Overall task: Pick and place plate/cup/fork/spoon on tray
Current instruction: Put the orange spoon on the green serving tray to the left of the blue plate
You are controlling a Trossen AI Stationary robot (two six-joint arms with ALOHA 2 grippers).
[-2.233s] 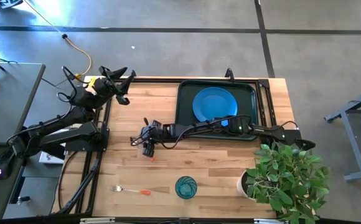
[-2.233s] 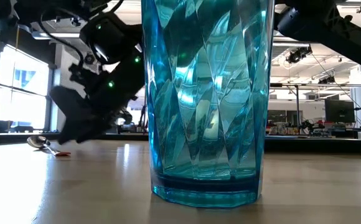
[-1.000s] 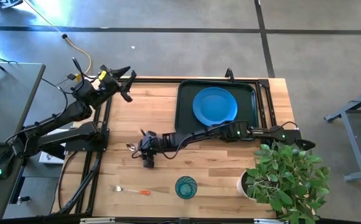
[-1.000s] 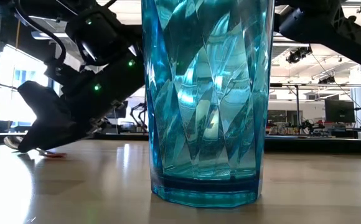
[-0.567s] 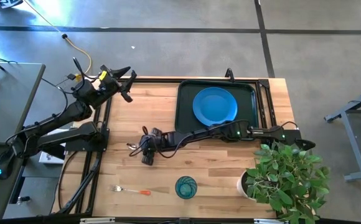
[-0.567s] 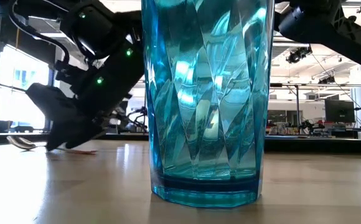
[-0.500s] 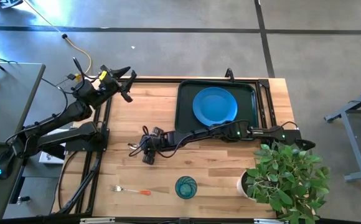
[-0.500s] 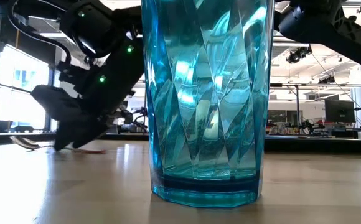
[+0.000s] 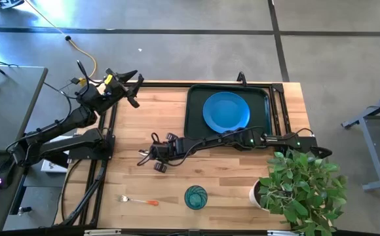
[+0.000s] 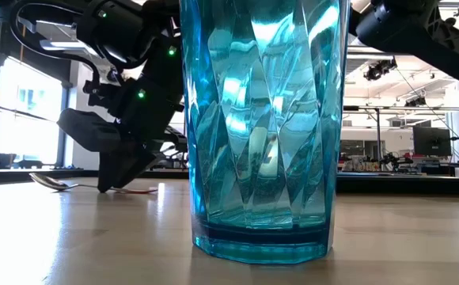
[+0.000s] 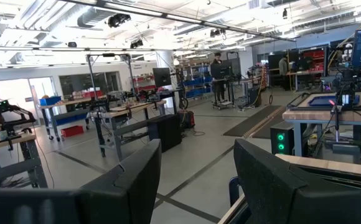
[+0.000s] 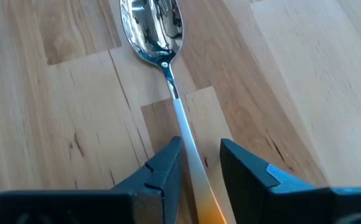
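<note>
The spoon (image 9: 141,155) lies flat on the wood left of the tray (image 9: 193,121), bowl toward the table's left; its bowl (image 12: 152,25) and shaft show in the right wrist view, and it shows in the low view (image 10: 53,182). My right gripper (image 12: 200,180) is down at the table over the spoon's handle, fingers narrowly apart on either side of it. The blue plate (image 9: 226,110) lies on the tray. The teal cup (image 9: 195,196) stands near the front edge, the fork (image 9: 137,200) left of it. My left gripper (image 11: 196,180) is open at the far left corner. My right gripper comes from above, slanting, with its fingers across the spoon's handle (image 12: 196,186) where silver turns orange. One fingertip (image 12: 171,162) stands right beside the shaft; a strip of wood shows at the other finger. I cannot tell whether either touches. The spoon lies on the table.
A potted plant (image 9: 301,187) in a white pot stands at the near right corner. The cup (image 10: 265,119) fills the low view's middle. Bare wood lies between spoon, fork and cup.
My right gripper has turned about over the spoon and shifted a little toward the table's right, staying low. The spoon has slid a little to the right on the wood and turned, its orange handle swinging along with the gripper.
</note>
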